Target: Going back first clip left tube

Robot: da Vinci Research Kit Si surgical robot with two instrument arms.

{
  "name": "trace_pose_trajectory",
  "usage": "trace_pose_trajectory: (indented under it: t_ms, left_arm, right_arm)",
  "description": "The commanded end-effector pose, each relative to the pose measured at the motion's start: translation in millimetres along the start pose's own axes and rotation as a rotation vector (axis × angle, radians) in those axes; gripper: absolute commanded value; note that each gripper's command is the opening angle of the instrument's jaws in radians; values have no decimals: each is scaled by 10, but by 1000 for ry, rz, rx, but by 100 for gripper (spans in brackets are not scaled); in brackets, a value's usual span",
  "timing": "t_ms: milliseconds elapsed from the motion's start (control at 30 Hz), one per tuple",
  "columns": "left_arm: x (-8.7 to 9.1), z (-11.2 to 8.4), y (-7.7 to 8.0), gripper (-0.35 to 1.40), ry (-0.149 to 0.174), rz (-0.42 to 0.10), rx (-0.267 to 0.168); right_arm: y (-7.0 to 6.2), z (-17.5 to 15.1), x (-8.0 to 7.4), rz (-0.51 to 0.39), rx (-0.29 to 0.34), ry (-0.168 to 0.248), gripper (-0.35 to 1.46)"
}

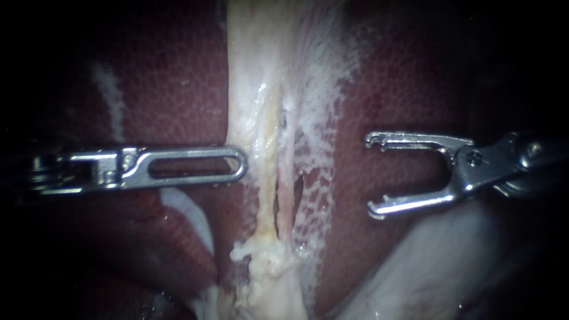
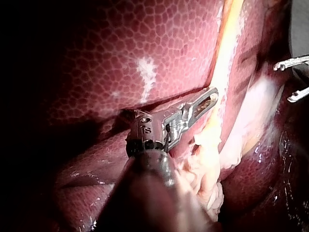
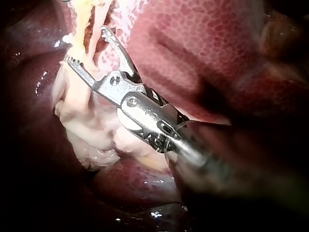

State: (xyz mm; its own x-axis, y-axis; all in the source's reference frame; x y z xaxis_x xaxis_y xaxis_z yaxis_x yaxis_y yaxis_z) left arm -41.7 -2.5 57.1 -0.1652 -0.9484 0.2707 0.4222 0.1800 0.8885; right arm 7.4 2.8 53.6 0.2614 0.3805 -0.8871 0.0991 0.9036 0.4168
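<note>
Pull-back looks nearly done: the right instrument (image 1: 371,175) sits at 3 o'clock, jaws wide and empty, clear of the tubes (image 1: 268,178). The left instrument (image 1: 237,165) is at 9 o'clock, jaws closed. 0 clips visible.

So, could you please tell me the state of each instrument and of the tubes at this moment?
Left instrument: jaws shut, holding nothing, tip at the edge of the pale tissue.
Right instrument: jaws wide open, empty, apart from the tubes.
Tubes: laid bare, no clip visible on them.
</note>
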Motion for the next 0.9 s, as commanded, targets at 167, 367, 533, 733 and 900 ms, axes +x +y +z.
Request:
trace_pose_trajectory:
  t_ms: [167,367,533,733,900]
  left_arm:
    - [2,1,1,-35,1,1,2]
    - [3,2,1,-35,3,-3,0]
    - [4,2,2,-35,3,-3,0]
    - [5,2,2,-35,8,-2,1]
    - [5,3,2,-35,8,-2,1]
  right_arm:
    - [0,1,0,0,3,0,60]
    - [0,0,0,0,3,0,60]
    - [0,0,-1,0,3,0,60]
    - [0,-1,-1,0,3,0,60]
    - [0,-1,-1,0,4,0,60]
